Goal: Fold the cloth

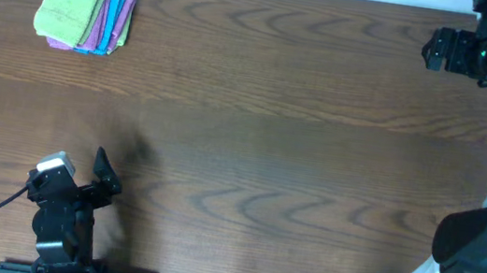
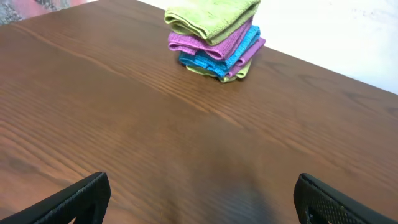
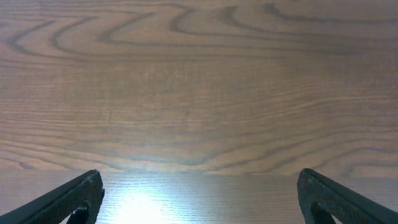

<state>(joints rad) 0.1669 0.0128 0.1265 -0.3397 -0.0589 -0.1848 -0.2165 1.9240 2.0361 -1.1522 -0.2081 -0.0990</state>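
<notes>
The table (image 1: 275, 112) is dark wood with clear grain, smooth and half-glossy; in the right wrist view a pale glare lies at 6 o'clock. At 10 o'clock in the overhead view the cloth (image 1: 70, 5) looks soft, fuzzy and matt, like the purple cloth (image 2: 211, 45) and the turquoise cloth (image 2: 202, 61) under it. The fingers (image 2: 339, 205) of the left gripper (image 2: 202, 205) look like matt black plastic, finely textured.

The overhead camera looks straight down from high up and takes in the whole tabletop (image 1: 256, 110). The left wrist camera sits low, angled forward across the wood toward the lime-green cloth (image 2: 211, 15), which the overhead view shares. The right wrist camera faces steeply down, high above bare grain
</notes>
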